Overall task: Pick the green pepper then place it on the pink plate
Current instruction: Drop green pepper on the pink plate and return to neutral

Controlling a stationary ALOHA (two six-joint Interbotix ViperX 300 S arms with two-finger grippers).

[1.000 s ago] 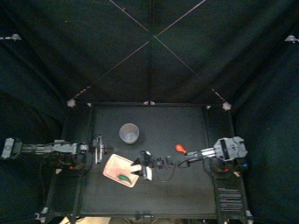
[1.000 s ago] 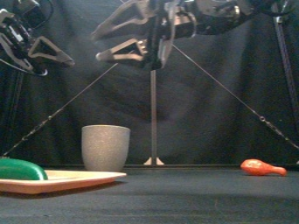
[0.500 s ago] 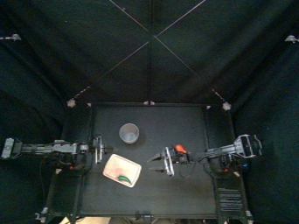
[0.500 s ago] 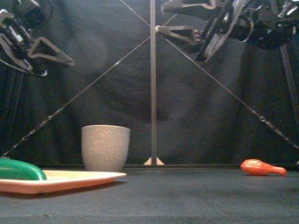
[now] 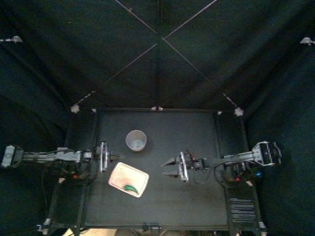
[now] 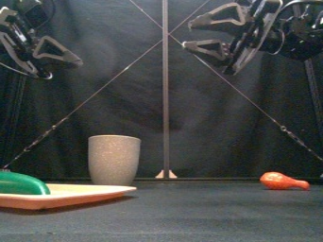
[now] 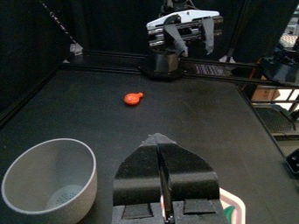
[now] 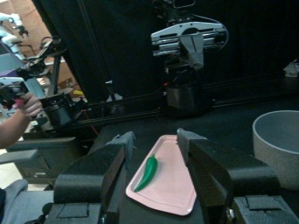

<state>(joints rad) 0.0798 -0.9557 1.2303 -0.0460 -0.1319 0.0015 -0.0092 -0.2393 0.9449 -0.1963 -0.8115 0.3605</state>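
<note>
Left of the pink plate [image 5: 123, 171], the left gripper [image 7: 160, 144] hangs with its jaws pressed together, holding nothing. The green pepper [image 5: 128, 187] lies on the plate, toward its front edge. Behind the plate stands a grey cup [image 5: 136, 139]. Right of the plate, the right gripper [image 8: 152, 138] hovers with its jaws spread wide and empty, and a red-orange toy [image 6: 284, 181] lies on the tabletop [image 5: 160, 207].

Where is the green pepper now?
In the top view, the green pepper lies on the pink tray, left of the middle, in front of the grey cup.
</note>
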